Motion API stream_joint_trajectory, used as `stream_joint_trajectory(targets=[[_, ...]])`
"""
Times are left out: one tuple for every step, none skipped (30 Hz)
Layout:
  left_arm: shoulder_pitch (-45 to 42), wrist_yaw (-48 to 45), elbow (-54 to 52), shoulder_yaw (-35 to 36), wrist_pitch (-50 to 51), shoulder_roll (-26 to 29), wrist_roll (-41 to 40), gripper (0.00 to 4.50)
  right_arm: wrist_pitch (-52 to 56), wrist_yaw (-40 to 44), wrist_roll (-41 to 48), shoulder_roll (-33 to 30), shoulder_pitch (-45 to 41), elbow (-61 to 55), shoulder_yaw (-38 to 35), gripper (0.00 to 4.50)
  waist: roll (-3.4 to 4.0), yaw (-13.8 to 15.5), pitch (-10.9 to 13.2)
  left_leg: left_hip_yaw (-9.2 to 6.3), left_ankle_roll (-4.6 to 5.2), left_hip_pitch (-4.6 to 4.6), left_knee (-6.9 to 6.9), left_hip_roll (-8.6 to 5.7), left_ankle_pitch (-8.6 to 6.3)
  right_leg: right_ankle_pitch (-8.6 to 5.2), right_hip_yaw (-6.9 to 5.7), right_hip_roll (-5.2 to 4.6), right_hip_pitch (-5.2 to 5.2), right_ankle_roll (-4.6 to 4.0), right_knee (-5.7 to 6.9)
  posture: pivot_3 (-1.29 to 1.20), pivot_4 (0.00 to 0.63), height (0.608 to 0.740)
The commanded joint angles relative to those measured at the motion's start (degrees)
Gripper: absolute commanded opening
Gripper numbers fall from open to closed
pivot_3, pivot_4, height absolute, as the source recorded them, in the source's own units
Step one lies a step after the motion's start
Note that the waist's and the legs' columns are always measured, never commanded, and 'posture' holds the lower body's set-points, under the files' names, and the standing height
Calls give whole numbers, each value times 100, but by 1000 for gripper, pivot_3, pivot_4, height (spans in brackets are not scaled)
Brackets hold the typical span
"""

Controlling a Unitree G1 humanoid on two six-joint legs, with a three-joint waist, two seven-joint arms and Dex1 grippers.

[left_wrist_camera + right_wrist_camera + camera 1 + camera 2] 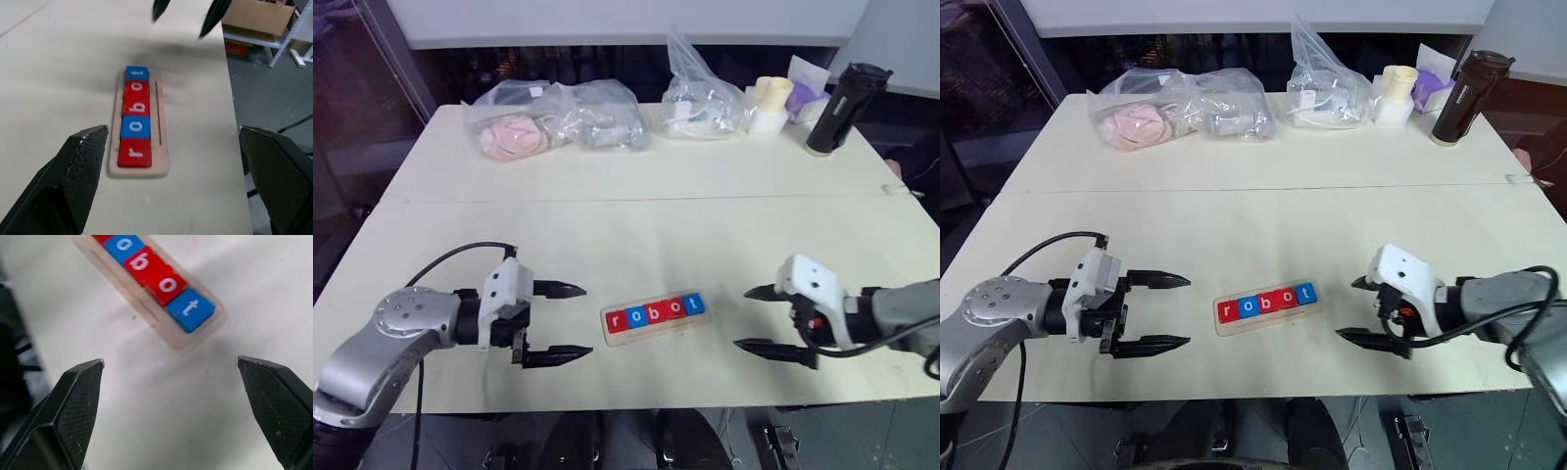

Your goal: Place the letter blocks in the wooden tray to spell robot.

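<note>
Plainly, the tray [652,319] sits near the front edge of the tabletop [636,215], between the two grippers, with all five blocks [656,311] seated in its slot, touching edge to edge and reading r, o, b, o, t. By the look of it the spelling is done and nothing is left to place.

The left gripper [556,321] hangs just beside the tray's r end, its fingers [73,171] spread wide and empty. The right gripper [766,319] hangs near the t end, a little further off, fingers [73,401] likewise released and holding nothing.

The blocks look small, flat, stiff and light, with smooth painted faces that may slip. Any correction would best pinch one across its two free side edges, since its neighbours block the other two. The tray looks light as well and would likely slide if nudged, so a push on a block wants to come from straight above.

The left wrist view shows a thin groove running along the tray beside the row, and the right gripper's fingertips beyond the t. The right wrist view shows the t end close up. The head views alone show the plastic bags [553,119] and a dark bottle [845,96] along the far edge, well apart from the tray.
</note>
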Motion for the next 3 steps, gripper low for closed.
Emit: stream_joint_trajectory(targets=[[-25, -87, -11, 186, -39, 143, -2, 4500, 160, 291, 417, -200, 152, -171, -617, 4471, 0, 1, 0, 0, 0, 0, 0, 0, 0, 0, 0, 0, 0, 0, -2, 0, 150, 740], [-26, -97, 5, 181, -50, 166, 16, 4500, 182, 321, 475, -233, 190, -165, -698, 4471, 0, 1, 0, 0, 0, -1, 0, 0, 0, 0, 0, 0, 0, 0, -4, 0, 150, 740], [-39, -166, 67, 193, 21, 226, -50, 4500, 154, 344, 454, -272, 239, -109, -767, 4471, 0, 1, 0, 0, 0, -2, 0, 0, 0, 0, 0, 0, 0, 0, -6, 0, 150, 740]])
